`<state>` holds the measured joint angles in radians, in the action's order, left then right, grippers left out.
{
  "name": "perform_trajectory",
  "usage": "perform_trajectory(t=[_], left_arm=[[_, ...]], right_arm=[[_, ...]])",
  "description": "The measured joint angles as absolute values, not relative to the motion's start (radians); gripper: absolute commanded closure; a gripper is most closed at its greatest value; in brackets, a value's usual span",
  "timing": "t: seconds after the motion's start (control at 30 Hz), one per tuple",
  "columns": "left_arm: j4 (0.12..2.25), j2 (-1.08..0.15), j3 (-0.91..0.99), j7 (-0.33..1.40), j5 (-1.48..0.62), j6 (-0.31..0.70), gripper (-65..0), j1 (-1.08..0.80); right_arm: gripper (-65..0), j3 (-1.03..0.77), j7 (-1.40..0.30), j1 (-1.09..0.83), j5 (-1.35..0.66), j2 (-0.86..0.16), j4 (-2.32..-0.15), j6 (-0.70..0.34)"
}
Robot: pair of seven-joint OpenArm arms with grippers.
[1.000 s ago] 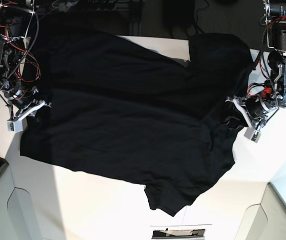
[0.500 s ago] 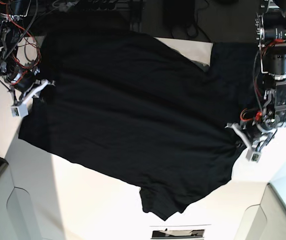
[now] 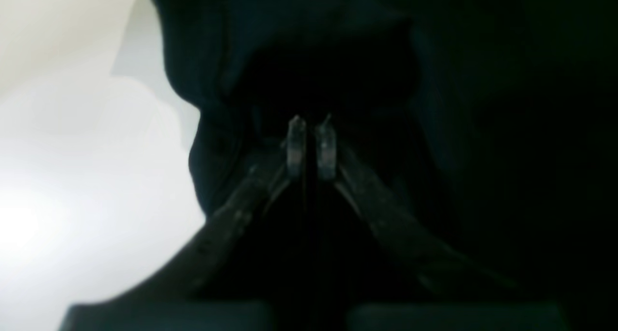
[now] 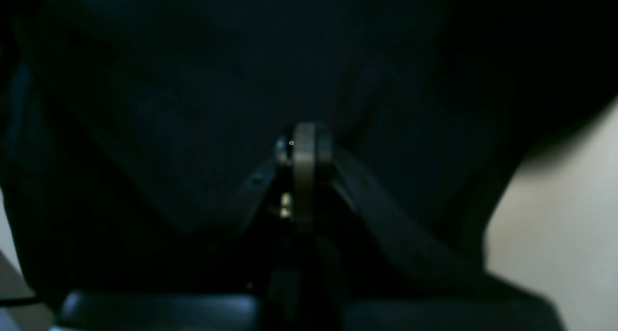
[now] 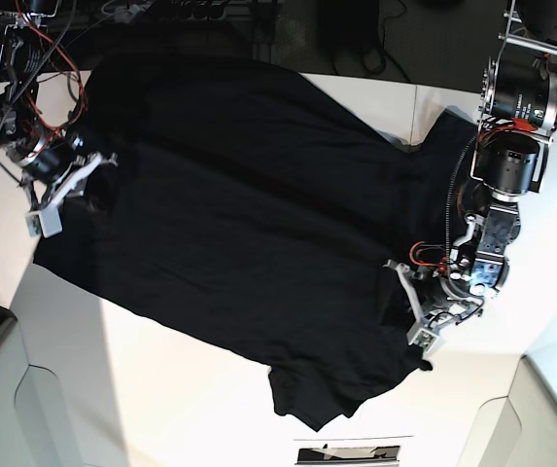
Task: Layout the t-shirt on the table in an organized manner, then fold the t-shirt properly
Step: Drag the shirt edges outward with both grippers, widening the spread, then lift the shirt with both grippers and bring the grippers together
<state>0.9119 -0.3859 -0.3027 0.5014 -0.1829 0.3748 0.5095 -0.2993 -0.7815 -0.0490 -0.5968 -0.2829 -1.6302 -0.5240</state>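
Base view is showing the t-shirt [image 5: 249, 224] spreading as one broad black sheet across the table [image 5: 161, 389], its upper edge reaching toward the dark back of the scene and one sleeve pointing down toward the table's near edge. The left gripper [image 5: 424, 316], on this view's right, is pinching the shirt's right-hand edge, with the fabric bunching into a small fold where the fingers meet it. The right gripper [image 5: 69, 185], on this view's left, is clamping the opposite edge of the shirt near the table's corner.

Left wrist view is showing two pale fingertips [image 3: 296, 145] nearly together with a thin dark layer of cloth [image 3: 434, 104] caught between them, white tabletop [image 3: 72, 152] lying just beside on the left. Right wrist view is showing its fingers pressed tight together at the right gripper [image 4: 303, 150], black cloth [image 4: 193, 80] filling almost everything around them, so the jaws are closing on the shirt.

The left arm is hanging down from its motor housing with the wrist bent inward toward the shirt. The right arm is angling in from the upper corner, red wires looping above it.

Compared with half a second ago, the left gripper is sitting further in over the table and a little lower, and the shirt's right sleeve area is looking more drawn in; the right gripper has moved too and is sitting higher.
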Motion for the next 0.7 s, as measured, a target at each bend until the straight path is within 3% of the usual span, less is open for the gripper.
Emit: perform_trajectory(t=[0.07,0.23,0.43,0.7], left_arm=[[0.998,-0.417,-0.304,0.548,-0.221,0.393,0.0,0.504],[1.188,-0.519,-0.306,0.671,-0.369,0.394,-13.2,0.507],[1.291,-0.624,-0.306,0.726,-0.465,0.439,-13.3,0.416],[1.307,-0.618,-0.309,0.719,-0.448,0.439,-12.7,0.254]], right_arm=[[0.0,-0.299,-0.771,-0.008,-0.58,-0.282,-1.631,-0.524],[0.0,-0.299,-0.719,0.134,-0.453,-0.283,-1.563,-0.514],[0.0,-0.301,-0.711,0.307,-0.401,-0.286,-1.256,-0.516],[0.0,-0.294,-0.624,0.365,-0.346,-0.288,-1.045,-0.516]])
